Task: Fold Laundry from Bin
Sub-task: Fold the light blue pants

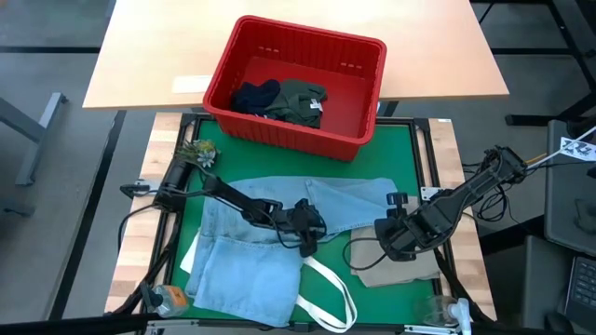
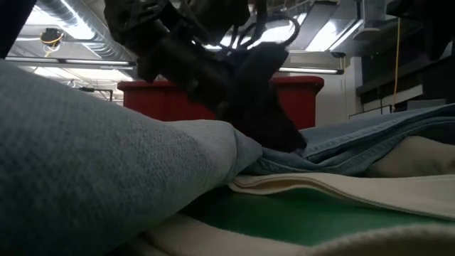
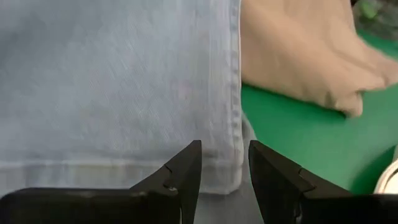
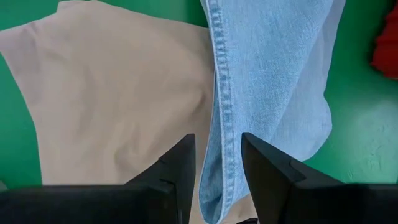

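Observation:
The light blue jeans (image 1: 279,209) lie spread on the green mat. Part of them rests on a white tote bag (image 1: 321,288), and their right end lies against the beige cloth (image 1: 400,268). My left gripper (image 1: 307,233) is low over the middle of the jeans, its fingers part open at a hem corner (image 3: 233,177). My right gripper (image 1: 396,233) is at the jeans' right end, above the beige cloth (image 4: 118,93), its fingers part open well above a seamed edge. The red bin (image 1: 296,86) stands on the far side, holding the dark navy garment (image 1: 255,97) and the olive garment (image 1: 304,100). My left gripper has the jeans' side seam (image 3: 235,146) between its two fingers, right at the hem corner, coming from above. The jeans lie flat on the mat there. One layer or several, I cannot tell. My right gripper has a folded, seamed edge of the jeans (image 4: 217,143) well below its two fingers, which are lined up with the seam, coming from above. The rounded end of the fold (image 4: 211,208) lies below the fingers, over the beige cloth. The rest of the jeans runs away from it, slack.
The tote bag's straps (image 1: 333,296) loop over the mat near the front edge. Small items lie at the table's corners: a green-and-white object (image 1: 197,151) at the far left and a clear cup (image 1: 443,311) at the near right. Bare green mat (image 1: 410,158) shows beside the bin.

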Robot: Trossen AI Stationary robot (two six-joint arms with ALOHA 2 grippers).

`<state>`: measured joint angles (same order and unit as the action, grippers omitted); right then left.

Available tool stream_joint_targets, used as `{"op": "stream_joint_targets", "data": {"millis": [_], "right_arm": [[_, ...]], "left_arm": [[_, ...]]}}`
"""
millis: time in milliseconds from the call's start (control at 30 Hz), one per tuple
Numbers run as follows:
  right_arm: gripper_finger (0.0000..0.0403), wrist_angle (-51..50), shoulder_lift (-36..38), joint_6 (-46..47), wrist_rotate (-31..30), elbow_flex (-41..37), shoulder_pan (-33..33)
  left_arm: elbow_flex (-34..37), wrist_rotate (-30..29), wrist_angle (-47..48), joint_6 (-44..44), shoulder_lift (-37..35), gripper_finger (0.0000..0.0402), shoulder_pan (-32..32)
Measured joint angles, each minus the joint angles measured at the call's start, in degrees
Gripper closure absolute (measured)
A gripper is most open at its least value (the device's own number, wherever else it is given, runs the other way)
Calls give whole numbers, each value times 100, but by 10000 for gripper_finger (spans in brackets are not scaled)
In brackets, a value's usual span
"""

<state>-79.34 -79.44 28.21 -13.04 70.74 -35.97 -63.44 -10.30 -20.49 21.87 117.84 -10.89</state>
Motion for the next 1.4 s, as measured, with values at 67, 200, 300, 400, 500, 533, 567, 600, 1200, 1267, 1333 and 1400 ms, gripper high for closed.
{"op": "stream_joint_targets", "data": {"millis": [67,200,300,400,500,533,567,600,1200,1267,1333,1400], "right_arm": [[274,0,-2,0,0,0,0],[274,3,-2,0,-2,0,0],[274,8,-2,0,-2,0,0],[274,6,-2,0,-1,0,-1],[274,6,-2,0,-2,0,0],[274,6,-2,0,-2,0,0],[274,6,-2,0,-2,0,0],[274,6,-2,0,-2,0,0],[274,-30,-2,0,-4,0,0],[274,-27,-2,0,-7,0,0],[274,-23,-2,0,-10,0,0],[274,-23,-2,0,-14,0,-2]], "left_arm": [[0,16,0,-1,88,274,-6],[0,30,-106,4,299,274,-3],[0,29,-146,0,370,274,-3],[0,-18,-142,0,368,287,-3],[0,-81,-138,0,368,324,4],[0,-72,-130,0,368,340,7],[0,-68,-125,0,368,357,10],[0,-57,-125,0,368,373,10],[2,295,2205,-449,-1626,391,242],[2,365,2580,-450,-1736,391,241],[-2,432,2760,-451,-1750,390,215],[0,531,2964,-451,-1708,390,161]]}}
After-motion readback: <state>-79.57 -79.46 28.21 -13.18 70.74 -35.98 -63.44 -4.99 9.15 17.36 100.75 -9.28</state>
